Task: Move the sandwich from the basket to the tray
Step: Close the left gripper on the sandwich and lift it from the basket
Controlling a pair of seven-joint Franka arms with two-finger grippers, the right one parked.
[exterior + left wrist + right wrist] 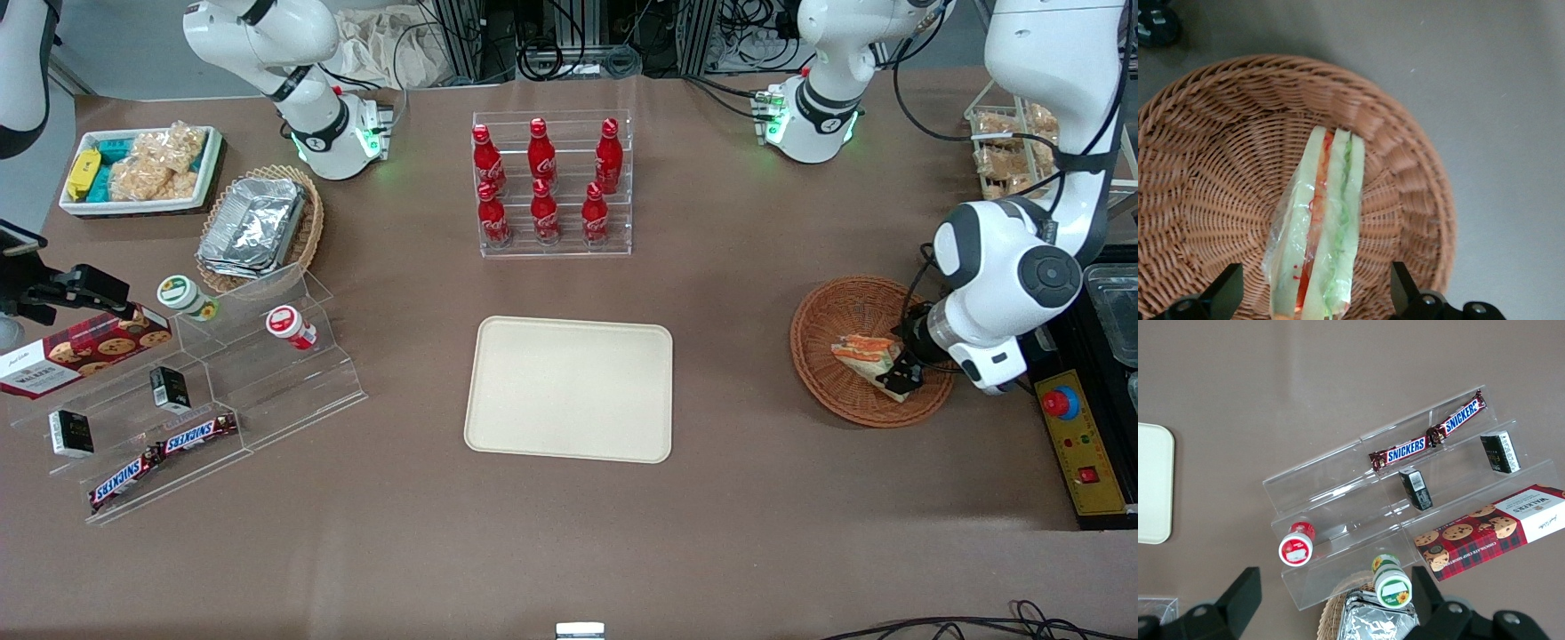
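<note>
I see the sandwich lying in the basket, toward the working arm's end of the table. In the left wrist view its long axis runs straight out from the gripper: the narrow end points away from the fingers toward the basket's wall, and the cut face is turned up at the camera, showing the pale bread with an orange-red stripe and a green stripe running lengthwise under clear wrap. The gripper hangs low over the basket with its fingers spread wide, one fingertip on each side of the sandwich's near end and a gap between each tip and the wrap; I see no contact.

The near end of the sandwich is cut off by the frame edge, so I cannot tell how far it reaches between the fingers. From the front, the arm's wrist covers part of the basket rim and the sandwich's end nearest the arm, and the gripper shows only as a dark shape. The tray lies at mid-table, well apart from the basket.
</note>
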